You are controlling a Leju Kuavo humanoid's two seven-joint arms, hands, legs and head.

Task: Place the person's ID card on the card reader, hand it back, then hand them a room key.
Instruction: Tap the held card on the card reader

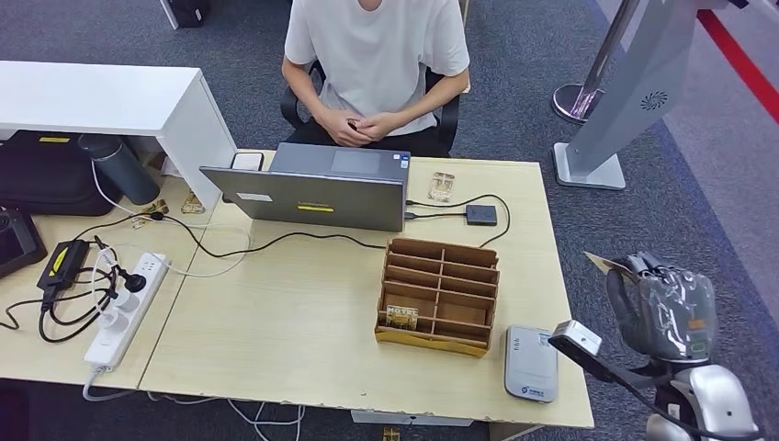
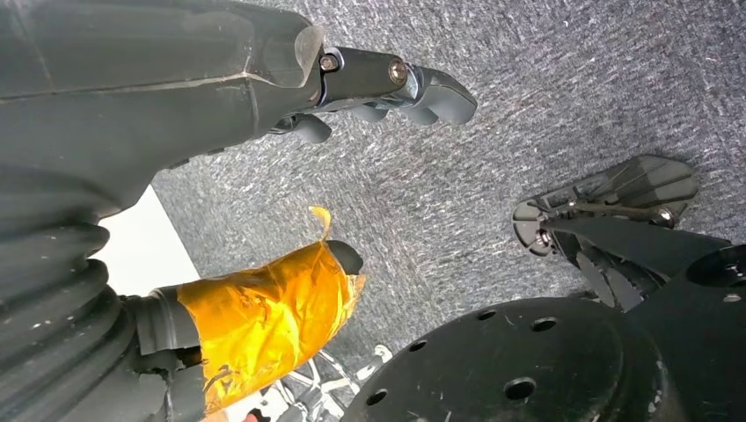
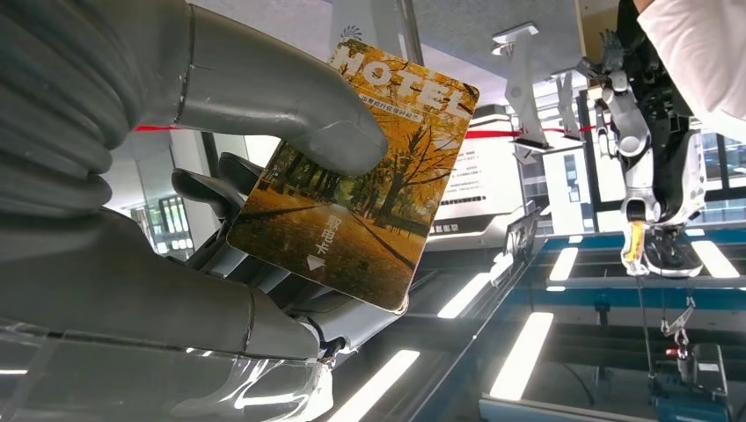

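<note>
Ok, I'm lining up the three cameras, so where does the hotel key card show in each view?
Head view: the hotel key card is a tan corner poking out beside the right hand, at the picture's lower right.
Right wrist view: mid-picture, pinched under the thumb, its autumn-tree face toward the camera.
Left wrist view: not in it; this camera faces the carpet.
Shared landmark: the right hand holding the card.
</note>
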